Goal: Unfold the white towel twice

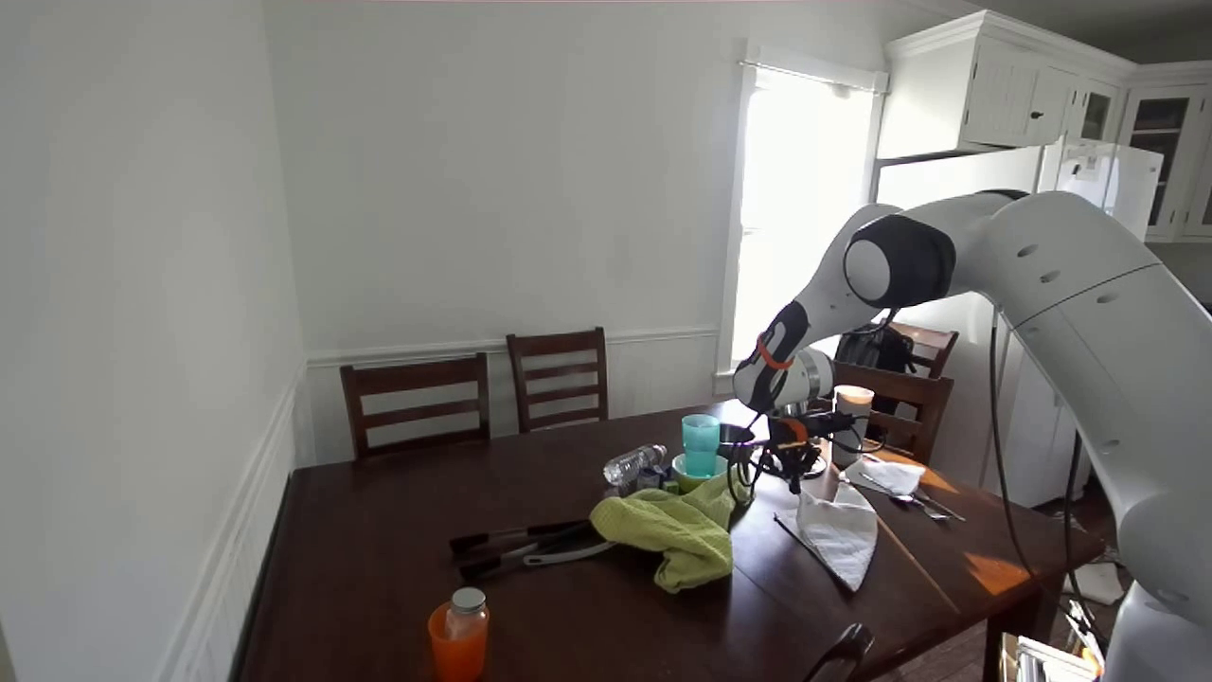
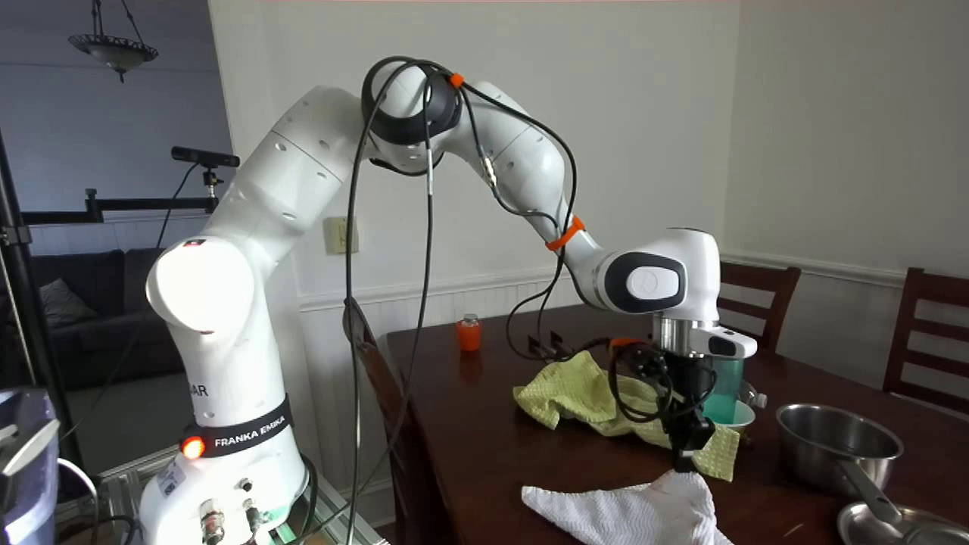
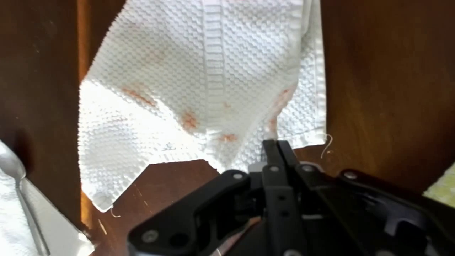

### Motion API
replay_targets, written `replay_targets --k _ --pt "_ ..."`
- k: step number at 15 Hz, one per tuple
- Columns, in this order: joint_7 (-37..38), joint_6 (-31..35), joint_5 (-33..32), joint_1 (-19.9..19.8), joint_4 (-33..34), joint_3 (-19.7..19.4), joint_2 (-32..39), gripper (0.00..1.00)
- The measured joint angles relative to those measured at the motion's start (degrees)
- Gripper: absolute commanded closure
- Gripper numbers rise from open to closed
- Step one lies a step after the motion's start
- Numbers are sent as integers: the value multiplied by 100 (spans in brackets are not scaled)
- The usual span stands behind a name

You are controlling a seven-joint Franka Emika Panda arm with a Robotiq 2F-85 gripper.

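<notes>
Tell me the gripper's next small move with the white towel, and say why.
Probably lift the gripper gently without opening it: in the wrist view its jaws appear shut on a raised part of the white towel, while a lower layer shows beneath, over the table. That lift should help part the layers.

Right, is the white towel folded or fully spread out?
Partly folded: in the wrist view, the white towel shows an upper layer overlapping a lower one, with the fingers closed on its cloth.
</notes>
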Motion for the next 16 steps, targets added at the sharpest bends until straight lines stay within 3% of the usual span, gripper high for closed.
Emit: replay_targets --k 11,16 --pt "-29 -51 -1326 43 -1248 -511 -935 96" --pt "-29 -51 -1466 54 -1403 -579 -975 96"
